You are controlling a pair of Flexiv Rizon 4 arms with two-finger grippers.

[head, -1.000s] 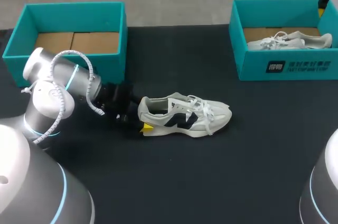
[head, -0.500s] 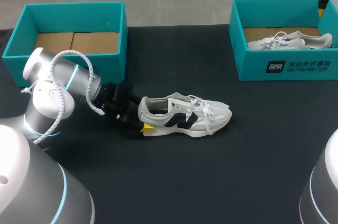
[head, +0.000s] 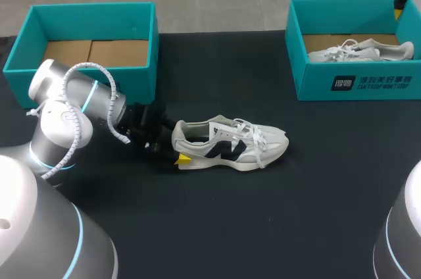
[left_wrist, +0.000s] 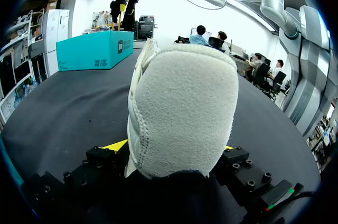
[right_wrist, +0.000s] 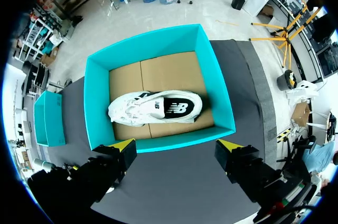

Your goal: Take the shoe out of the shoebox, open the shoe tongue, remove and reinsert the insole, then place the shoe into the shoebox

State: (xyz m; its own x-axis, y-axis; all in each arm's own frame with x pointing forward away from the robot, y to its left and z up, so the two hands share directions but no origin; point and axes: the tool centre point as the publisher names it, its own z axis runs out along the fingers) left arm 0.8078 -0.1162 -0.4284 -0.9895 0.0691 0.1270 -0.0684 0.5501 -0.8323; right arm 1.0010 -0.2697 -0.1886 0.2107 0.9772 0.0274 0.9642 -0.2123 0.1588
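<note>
A white sneaker with dark side marks (head: 230,144) stands on its sole on the black table, toe pointing right. My left gripper (head: 178,149) stands open at its heel, one yellow tip showing on the near side. In the left wrist view the grey suede heel (left_wrist: 179,102) fills the space between the fingers of that gripper (left_wrist: 174,150). My right gripper (head: 400,2) hangs open high over the right teal shoebox (head: 355,81). The right wrist view looks straight down between its open gripper's (right_wrist: 177,147) tips into that shoebox (right_wrist: 158,145).
A second white shoe (head: 362,50) lies in the right shoebox, also seen from above as the shoe (right_wrist: 156,108) on cardboard. The left teal shoebox (head: 92,8) at the back left holds only a cardboard floor. Bare black table lies between the boxes and in front of the sneaker.
</note>
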